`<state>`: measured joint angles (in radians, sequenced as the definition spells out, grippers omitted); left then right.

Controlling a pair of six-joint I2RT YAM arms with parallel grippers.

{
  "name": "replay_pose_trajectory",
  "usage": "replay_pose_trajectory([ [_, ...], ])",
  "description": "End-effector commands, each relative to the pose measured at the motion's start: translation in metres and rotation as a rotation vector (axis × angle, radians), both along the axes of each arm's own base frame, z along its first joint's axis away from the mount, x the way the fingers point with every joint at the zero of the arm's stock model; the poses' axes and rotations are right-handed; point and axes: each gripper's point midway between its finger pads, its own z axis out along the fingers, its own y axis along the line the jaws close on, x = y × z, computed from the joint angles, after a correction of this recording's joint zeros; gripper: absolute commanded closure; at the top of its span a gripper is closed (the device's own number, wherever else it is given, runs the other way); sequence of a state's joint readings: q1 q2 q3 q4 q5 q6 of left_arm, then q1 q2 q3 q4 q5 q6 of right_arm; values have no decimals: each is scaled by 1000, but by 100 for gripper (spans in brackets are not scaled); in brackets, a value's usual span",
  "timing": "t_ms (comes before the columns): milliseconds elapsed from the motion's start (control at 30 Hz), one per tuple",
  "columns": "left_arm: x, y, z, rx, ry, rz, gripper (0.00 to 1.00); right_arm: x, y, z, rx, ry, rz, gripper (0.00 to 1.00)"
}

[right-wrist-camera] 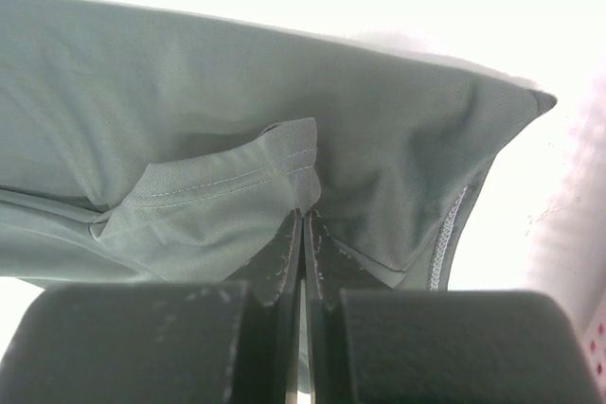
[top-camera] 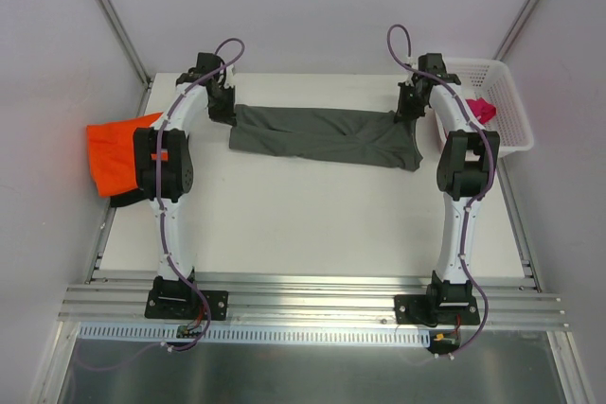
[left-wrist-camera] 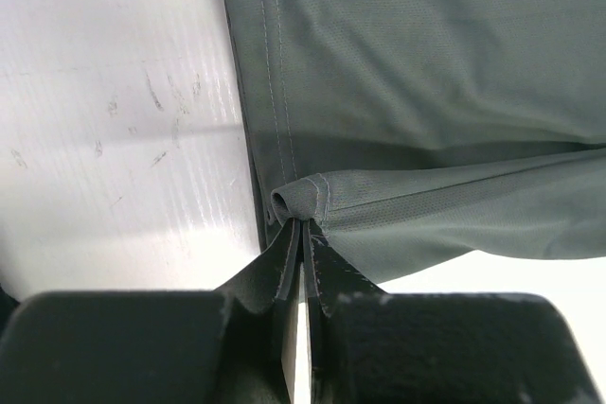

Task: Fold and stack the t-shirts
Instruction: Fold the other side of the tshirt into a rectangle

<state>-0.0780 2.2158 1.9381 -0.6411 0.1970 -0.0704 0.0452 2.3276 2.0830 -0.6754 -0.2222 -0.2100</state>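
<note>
**Grey t-shirt pinched at both ends, fold coming up**

White bench (top-camera: 312,234) runs out ahead of the arm bases. Beyond it the grey t-shirt (top-camera: 322,137) lies flat, its long axis running left to right across the far half.

The left gripper (left-wrist-camera: 303,234) is clenched on a bunched hem at the shirt's left end. The right gripper (right-wrist-camera: 303,224) is clamped on a folded corner at the right end. Each arm has its own nearest end, and the cloth spreads on the near side of both pinches.

By my reading, the fold wants both ends carried in step across that axis.

Out left, the orange t-shirt (top-camera: 118,153) droops over the bench edge. Far right, the magenta t-shirt (top-camera: 483,109) sits in the white basket (top-camera: 516,106).
</note>
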Motion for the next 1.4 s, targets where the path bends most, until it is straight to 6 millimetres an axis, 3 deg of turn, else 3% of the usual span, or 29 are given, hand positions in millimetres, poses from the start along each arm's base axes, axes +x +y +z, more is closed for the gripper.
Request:
replay_pose_trajectory([
  [0, 9, 5, 30, 30, -69, -1, 100, 20, 4, 27, -7, -96, 4, 99],
  [500, 24, 20, -15, 124, -26, 25, 98, 35, 4, 7, -1, -84, -13, 99],
  [567, 24, 20, -19, 129, -20, 28, 71, 36, 3, 7, -19, -86, -23, 99],
  [600, 24, 21, -21, 132, -17, 31, 47, 35, 3, 7, -28, -86, -23, 98],
  [633, 24, 20, -22, 133, -16, 28, 18, 34, 3, 7, -40, -83, -27, 85],
  [667, 24, 19, -21, 132, -17, 26, 12, 34, -1, 6, -72, -83, -40, 57],
  [767, 23, 17, -11, 123, -32, 26, 1, 27, -5, 10, -104, -79, -37, 30],
  [867, 18, 19, 3, 126, -49, 38, 1, 22, -8, 32, -111, -110, -42, 21],
  [900, 15, 20, 10, 128, -57, 40, 1, 19, -9, 34, -114, -109, -43, 20],
  [1033, 9, 26, 29, 151, -88, 57, 1, 15, -8, 75, -103, -179, -52, 20],
  [1100, 5, 23, 39, 138, -104, 34, 2, 7, 2, 84, -49, -180, -50, 21],
  [1167, 2, 13, 47, 93, -115, -2, 5, 0, 17, 87, 8, -168, -25, 21],
  [1267, -2, -7, 41, 53, -101, -63, 9, -12, 42, 81, 85, -126, 18, 21],
  [1367, -4, -31, 33, 26, -86, -115, 23, -20, 64, 71, 184, -66, 31, 22],
])
